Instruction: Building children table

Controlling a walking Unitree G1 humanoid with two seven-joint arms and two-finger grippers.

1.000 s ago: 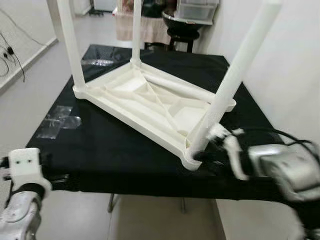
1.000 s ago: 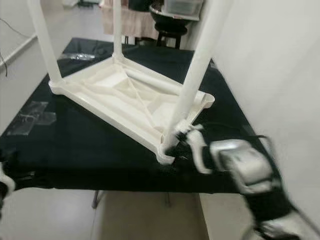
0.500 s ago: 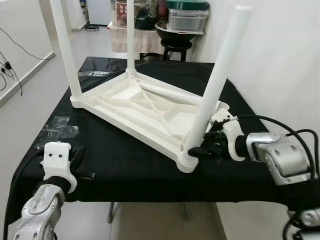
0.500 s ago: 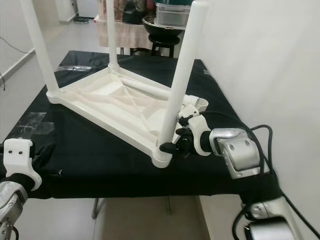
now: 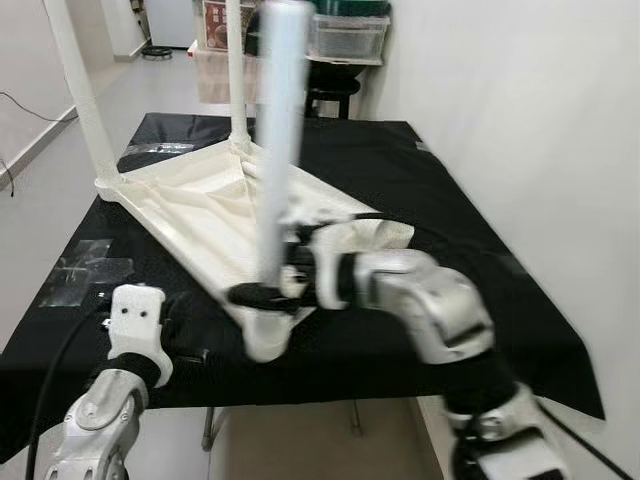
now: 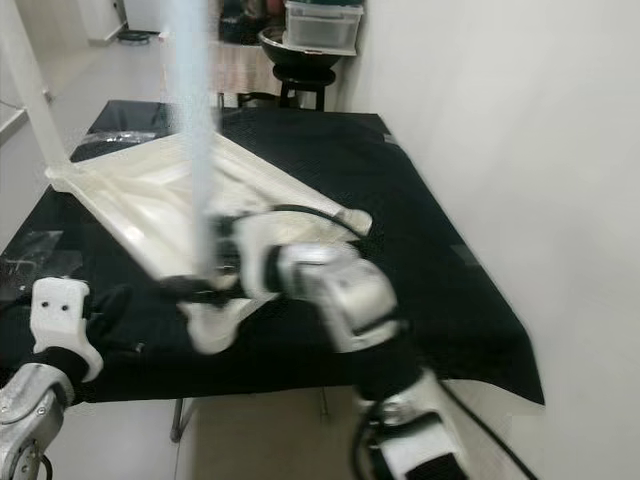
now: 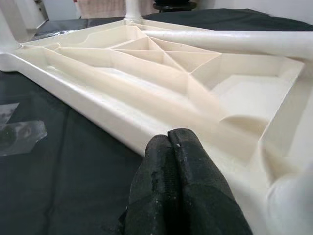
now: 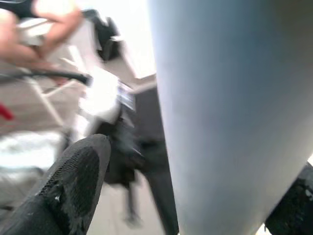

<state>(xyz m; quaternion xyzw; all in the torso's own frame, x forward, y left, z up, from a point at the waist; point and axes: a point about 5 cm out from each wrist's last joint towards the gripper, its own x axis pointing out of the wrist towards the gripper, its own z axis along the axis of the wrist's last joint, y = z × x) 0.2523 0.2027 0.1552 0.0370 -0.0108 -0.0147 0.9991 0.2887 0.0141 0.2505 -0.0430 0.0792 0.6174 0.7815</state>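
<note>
White plastic everywhere, basically: in the left eye view the children's table lies upside down on the black-draped work table, ribbed underside up, legs sticking up so they can be fitted from above; two far legs stand at the back corners, and the near leg rises from the near corner socket; the right gripper reaches across low on that leg, near its base, probably to steady or seat it; the left gripper hangs just past the work table's near edge, apparently idle. Right eye view is the same scene, badly blurred around the right arm, so no extra detail there. Left wrist view looks along the left gripper's fingers, pressed together with nothing between them, tips close by the upturned top's long rim; a loose leg lies across the ribbing further back, likely waiting for the last corner. Right wrist view has the leg huge between the two pads, one either side, so I'd call it open round the leg, though it's blurry.
</note>
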